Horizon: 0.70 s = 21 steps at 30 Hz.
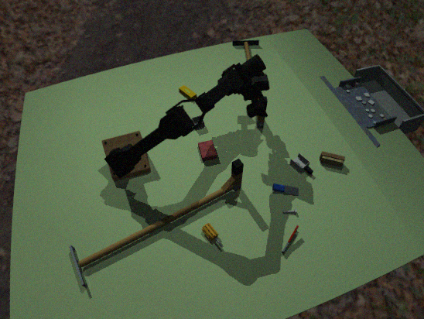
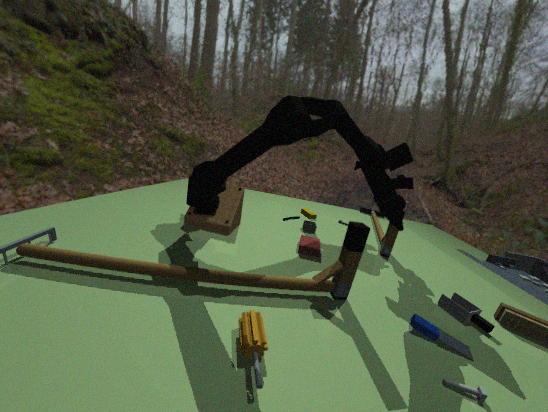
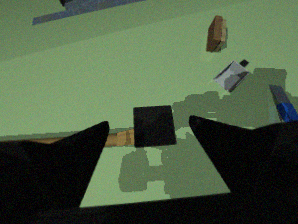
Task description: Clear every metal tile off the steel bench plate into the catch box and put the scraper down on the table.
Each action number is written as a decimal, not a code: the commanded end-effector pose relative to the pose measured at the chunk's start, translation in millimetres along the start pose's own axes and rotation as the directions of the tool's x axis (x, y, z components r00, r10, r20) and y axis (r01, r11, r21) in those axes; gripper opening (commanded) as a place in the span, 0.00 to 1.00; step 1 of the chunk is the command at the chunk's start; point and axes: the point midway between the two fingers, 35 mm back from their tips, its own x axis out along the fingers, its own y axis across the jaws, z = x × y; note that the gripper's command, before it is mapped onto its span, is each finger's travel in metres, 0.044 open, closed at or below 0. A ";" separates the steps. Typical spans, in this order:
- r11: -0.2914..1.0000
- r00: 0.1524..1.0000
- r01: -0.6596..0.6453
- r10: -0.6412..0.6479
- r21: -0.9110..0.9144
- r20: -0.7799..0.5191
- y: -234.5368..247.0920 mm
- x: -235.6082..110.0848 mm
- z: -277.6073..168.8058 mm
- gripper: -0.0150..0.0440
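Note:
The long scraper (image 1: 155,226) (image 2: 150,270) lies on the green table, with its blade at the near left and its black-topped upright grip (image 1: 237,167) (image 2: 356,237) mid-table. A short scraper (image 1: 247,50) (image 2: 377,227) lies at the back. My gripper (image 1: 258,112) (image 2: 393,222) (image 3: 149,122) is open and empty, directly over the short scraper's upright grip (image 1: 260,123) (image 2: 388,242) (image 3: 154,125), with a finger on either side of its black top. The steel plate (image 1: 350,104) (image 3: 80,12) holds several pale tiles (image 1: 367,102). The catch box (image 1: 402,98) is at its far end.
Loose items lie on the table: a red block (image 1: 207,150), a yellow block (image 1: 187,91), a brown block (image 1: 332,158) (image 3: 217,34), a grey tool (image 1: 301,162) (image 3: 231,76), a blue-handled knife (image 1: 285,189), a bolt (image 1: 289,211), and two screwdrivers (image 1: 210,232) (image 1: 291,238).

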 end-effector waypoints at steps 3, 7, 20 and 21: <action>1.000 1.000 -0.002 0.002 -0.001 0.003 -0.5 10.4 0.4 1.00; 1.000 1.000 -0.001 0.001 -0.001 0.004 -1.0 15.8 0.2 1.00; 1.000 1.000 0.002 -0.002 0.000 0.002 -1.0 11.3 -0.3 0.42; 1.000 1.000 0.002 -0.002 0.000 0.002 -1.0 11.3 -0.3 0.41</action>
